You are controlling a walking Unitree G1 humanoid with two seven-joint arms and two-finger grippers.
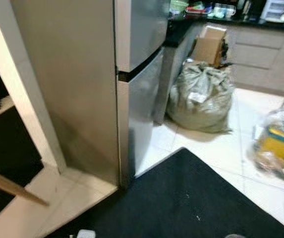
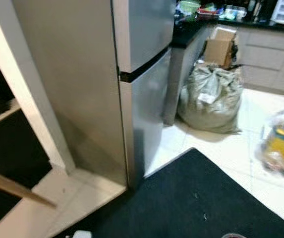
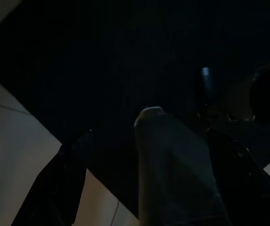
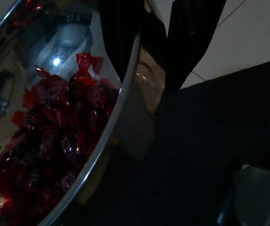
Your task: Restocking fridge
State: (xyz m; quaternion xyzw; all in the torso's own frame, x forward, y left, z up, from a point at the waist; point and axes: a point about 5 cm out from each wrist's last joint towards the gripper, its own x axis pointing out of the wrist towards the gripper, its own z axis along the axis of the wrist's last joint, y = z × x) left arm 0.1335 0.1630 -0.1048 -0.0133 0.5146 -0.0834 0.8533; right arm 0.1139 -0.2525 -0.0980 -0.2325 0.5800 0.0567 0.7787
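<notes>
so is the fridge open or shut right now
Shut. Both silver doors of the fridge sit flush with its body, only a dark seam between them, nothing of the inside showing.

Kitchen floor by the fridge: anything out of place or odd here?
Yes. A tied grey sack slumps on the floor tiles against the counter, a cardboard box behind it, and a clear bag of clutter lies loose. The fridge is closed.
</notes>
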